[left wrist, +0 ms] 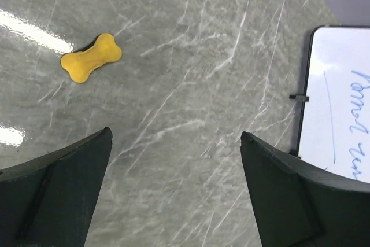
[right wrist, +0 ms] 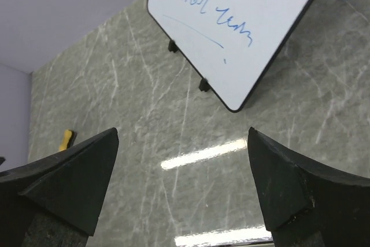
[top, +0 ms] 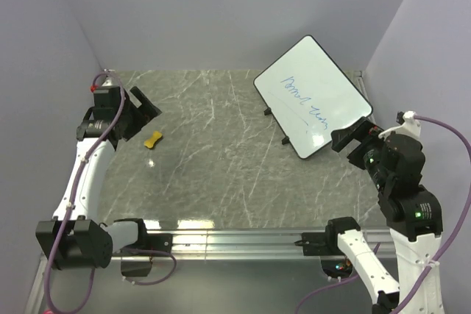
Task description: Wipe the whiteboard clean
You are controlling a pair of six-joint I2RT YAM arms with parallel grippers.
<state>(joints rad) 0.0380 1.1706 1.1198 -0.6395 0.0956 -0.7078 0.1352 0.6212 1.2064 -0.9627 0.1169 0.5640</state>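
The whiteboard [top: 313, 95] stands tilted on small black feet at the back right of the table, with blue scribbles on it. It also shows in the right wrist view [right wrist: 237, 21] and at the right edge of the left wrist view [left wrist: 341, 108]. A small yellow bone-shaped eraser [top: 152, 139] lies on the table at the left; it shows in the left wrist view [left wrist: 91, 57] and, in part, in the right wrist view [right wrist: 67, 138]. My left gripper [top: 144, 113] is open and empty, just left of and behind the eraser. My right gripper [top: 353, 137] is open and empty, close to the board's near right corner.
The grey marble table [top: 213, 159] is walled by lilac panels on the left, back and right. A metal rail [top: 243, 240] runs along the near edge between the arm bases.
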